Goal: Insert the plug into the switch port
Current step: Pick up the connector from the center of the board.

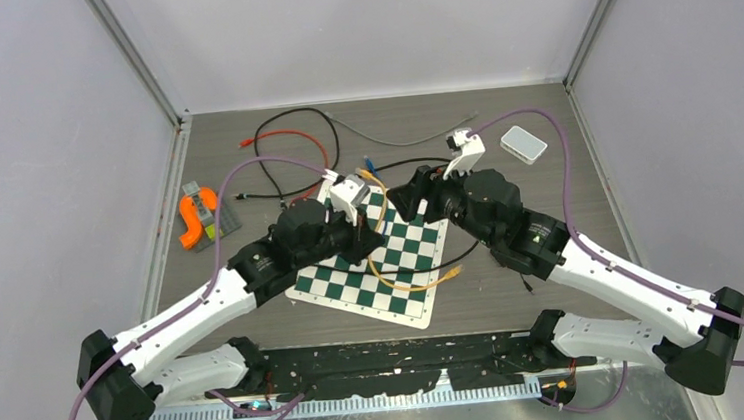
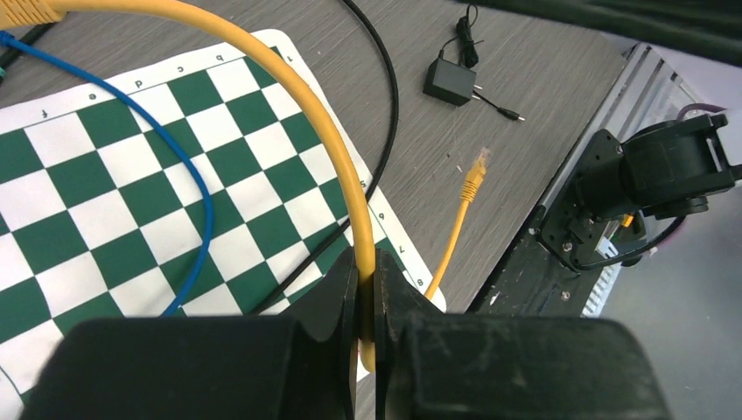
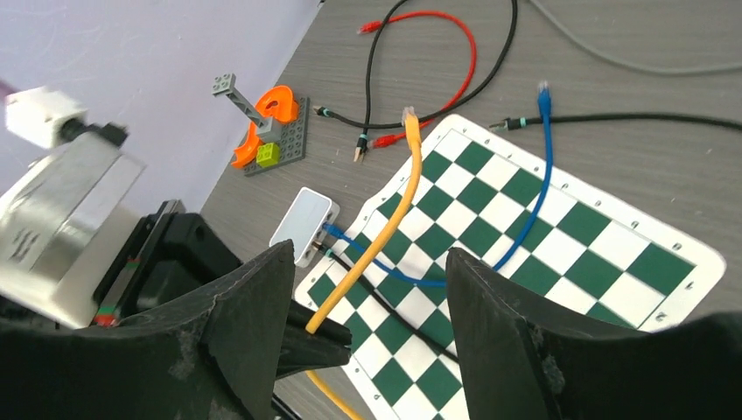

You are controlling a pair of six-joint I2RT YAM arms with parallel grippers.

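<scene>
Plug not yet grasped.
The yellow cable (image 2: 289, 79) was pinched by the jaws of the left gripper (image 2: 367, 267); those of the right gripper (image 3: 369, 254) were spread. The plug (image 3: 409, 115) lay just off the chess mat (image 3: 612, 236); a grip beside it was judged necessary.

Glossy yellow cable (image 2: 357, 210), matt grey wood-grain table (image 2: 542, 114).

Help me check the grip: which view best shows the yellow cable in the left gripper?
Left wrist: the yellow cable is pinched close-up in the shut left gripper. Right wrist shows it from the grip up to its plug. Top external shows it only from afar.
</scene>
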